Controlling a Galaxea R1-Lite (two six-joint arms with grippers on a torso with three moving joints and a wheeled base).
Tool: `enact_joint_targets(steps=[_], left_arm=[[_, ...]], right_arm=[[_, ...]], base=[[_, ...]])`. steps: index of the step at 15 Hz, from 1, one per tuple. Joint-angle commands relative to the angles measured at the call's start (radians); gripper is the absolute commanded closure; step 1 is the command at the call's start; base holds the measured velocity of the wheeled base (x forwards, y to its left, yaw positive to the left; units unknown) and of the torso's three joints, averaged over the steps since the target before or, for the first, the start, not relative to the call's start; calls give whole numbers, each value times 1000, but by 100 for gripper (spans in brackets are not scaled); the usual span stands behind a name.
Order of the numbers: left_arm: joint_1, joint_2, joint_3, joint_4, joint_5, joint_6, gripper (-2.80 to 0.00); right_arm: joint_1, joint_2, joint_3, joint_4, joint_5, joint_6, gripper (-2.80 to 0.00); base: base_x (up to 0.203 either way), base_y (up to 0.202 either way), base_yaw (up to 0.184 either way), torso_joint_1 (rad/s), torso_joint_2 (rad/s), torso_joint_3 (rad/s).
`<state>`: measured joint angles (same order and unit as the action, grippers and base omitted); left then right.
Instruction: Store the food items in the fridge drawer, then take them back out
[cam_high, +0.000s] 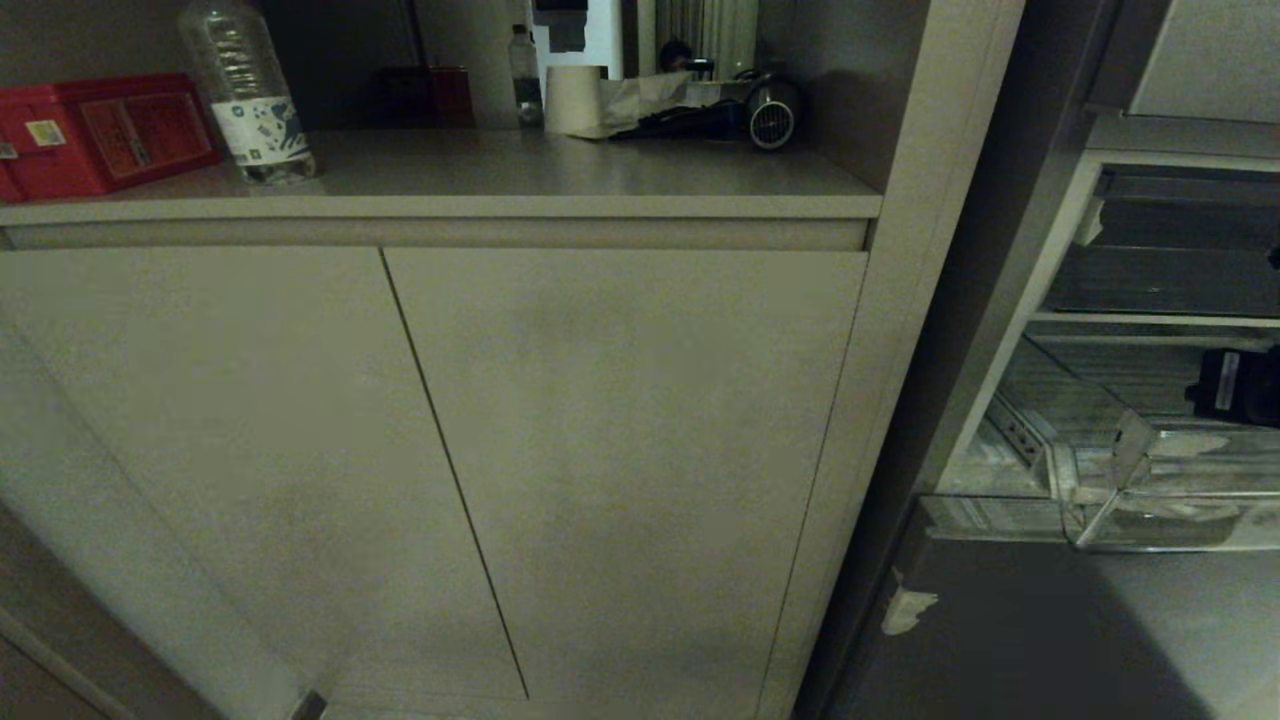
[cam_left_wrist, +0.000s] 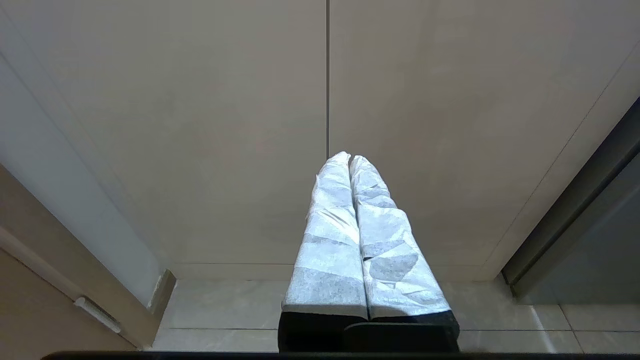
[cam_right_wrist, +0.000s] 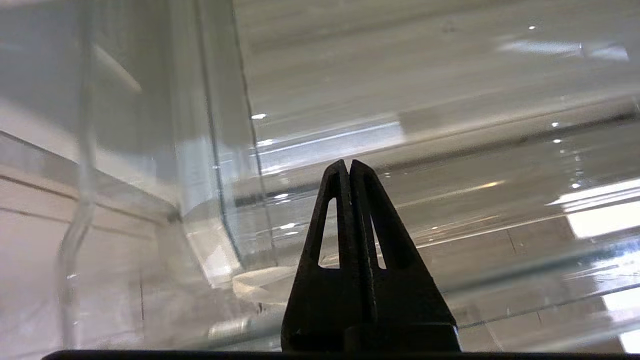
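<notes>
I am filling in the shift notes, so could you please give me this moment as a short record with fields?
right gripper: shut, empty, close to the clear wall of the fridge drawer
left gripper: shut, empty, parked facing the beige cabinet doors
fridge drawer in head view: pulled out at far right
food item: none visible
countertop: red box, plastic bottle, paper roll
</notes>
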<state>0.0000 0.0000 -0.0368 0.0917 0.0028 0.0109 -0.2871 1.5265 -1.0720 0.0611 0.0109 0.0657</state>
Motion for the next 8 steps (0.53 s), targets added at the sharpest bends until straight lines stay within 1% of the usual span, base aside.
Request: enact_joint_targets(steps=[1, 3, 6, 8], left_arm=[[0, 0, 0, 0, 0, 0, 0], [0, 0, 0, 0, 0, 0, 0], [0, 0, 0, 0, 0, 0, 0], [0, 0, 0, 0, 0, 0, 0]], right_arm=[[-17, -10, -12, 46, -32, -1, 0], [-22, -27, -9, 70, -50, -1, 0], [-30, -83, -4, 173, -51, 0, 0], [-30, -107, -3, 218, -52, 0, 0]], base=[[0, 0, 0, 0, 0, 0], [0, 0, 0, 0, 0, 0], [0, 0, 0, 0, 0, 0], [0, 0, 0, 0, 0, 0]])
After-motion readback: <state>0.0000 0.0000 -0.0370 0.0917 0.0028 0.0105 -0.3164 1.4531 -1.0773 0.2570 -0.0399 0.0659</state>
